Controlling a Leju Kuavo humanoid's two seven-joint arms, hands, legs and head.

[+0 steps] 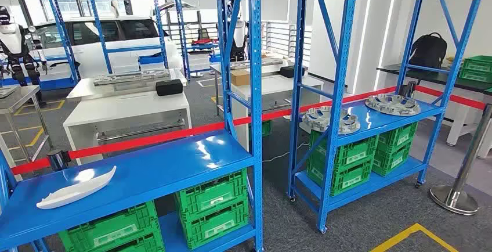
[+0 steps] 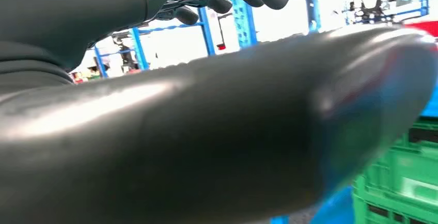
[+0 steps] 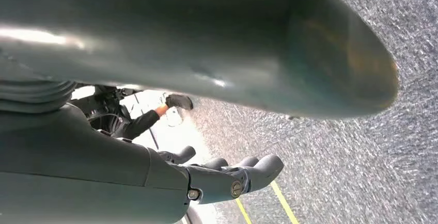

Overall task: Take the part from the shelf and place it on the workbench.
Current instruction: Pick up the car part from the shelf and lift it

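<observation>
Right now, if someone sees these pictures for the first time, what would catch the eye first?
Probably the white curved part, lying alone on the glossy blue shelf at the near left of the head view. Next come the bright green crates stacked under that shelf, and the red barrier tape stretched behind it. On the second blue rack to the right lie round grey parts.

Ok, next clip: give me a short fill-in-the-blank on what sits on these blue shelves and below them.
1. The white part lies on the near blue shelf, toward its ______ end in the head view.
2. The crates stacked under that shelf are ______ in colour.
3. On the far blue shelf lie ______ round grey parts.
4. Behind the shelves a ______ barrier tape runs across.

Missing words: left; green; two; red
</observation>
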